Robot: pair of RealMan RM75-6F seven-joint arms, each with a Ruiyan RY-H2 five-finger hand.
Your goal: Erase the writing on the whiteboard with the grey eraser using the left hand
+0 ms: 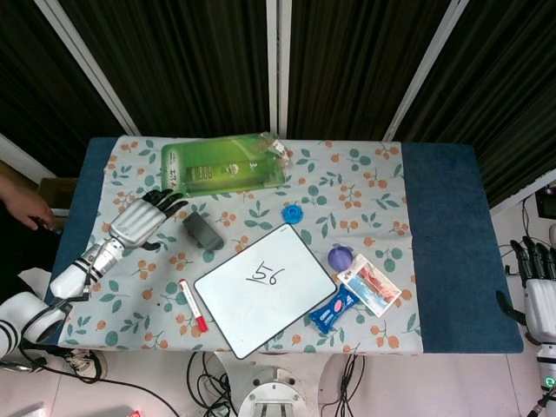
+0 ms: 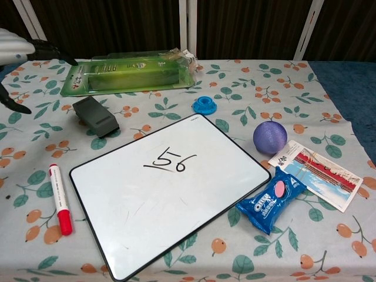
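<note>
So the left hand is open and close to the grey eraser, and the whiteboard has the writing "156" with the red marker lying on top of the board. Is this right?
Not quite. The red marker lies on the tablecloth beside the whiteboard, off its left edge, not on it; the chest view shows this. The rest holds: the left hand is open near the grey eraser, and the board reads "156".

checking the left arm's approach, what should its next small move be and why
Probably carry the left hand a little further toward the grey eraser and lower it to grip. The hand is open, holds nothing and sits just beside the eraser without touching it. The writing "156" on the whiteboard is unwiped, so picking up the eraser comes first.
</note>
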